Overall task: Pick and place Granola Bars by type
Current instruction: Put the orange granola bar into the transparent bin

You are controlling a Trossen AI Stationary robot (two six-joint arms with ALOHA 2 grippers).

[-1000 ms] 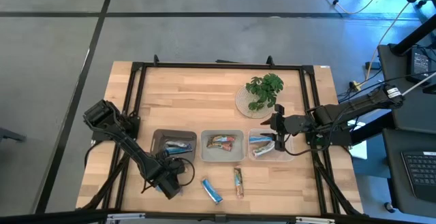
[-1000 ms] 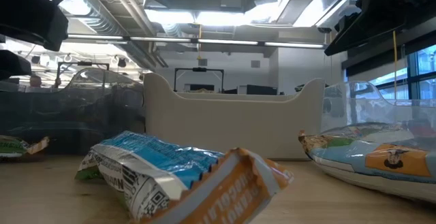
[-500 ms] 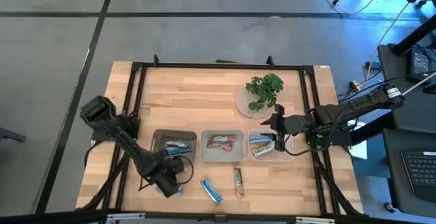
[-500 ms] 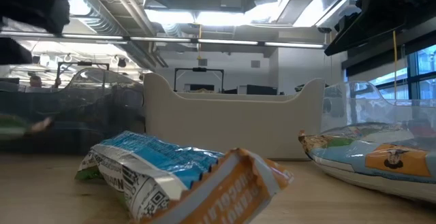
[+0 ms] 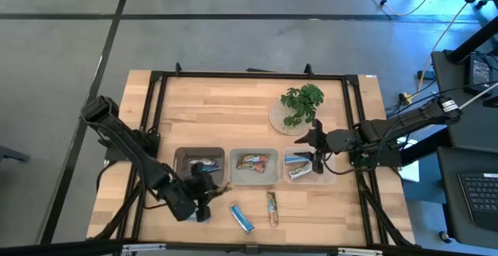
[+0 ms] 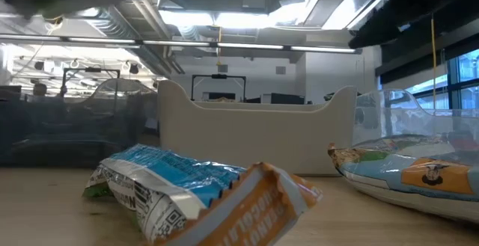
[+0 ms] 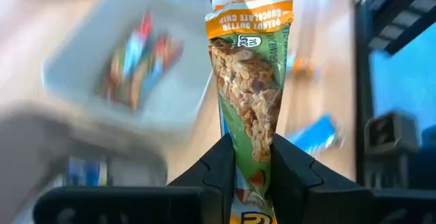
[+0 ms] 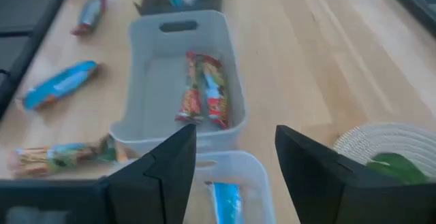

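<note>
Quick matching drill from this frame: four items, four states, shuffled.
Items:
1. left gripper
2. right gripper
3. blue bar
4. middle tray

States:
A. loose on the table
B. open, above the right tray
C. holds red-wrapped bars
D. shut on a green granola bar

Pairs: 1-D, 2-B, 3-A, 4-C

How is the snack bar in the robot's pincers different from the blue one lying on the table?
The green bar is clamped in the shut left gripper, off the table; the blue bar lies loose on the wood. The green one has an orange end; the blue one has one too. Both are small wrapped bars.
</note>
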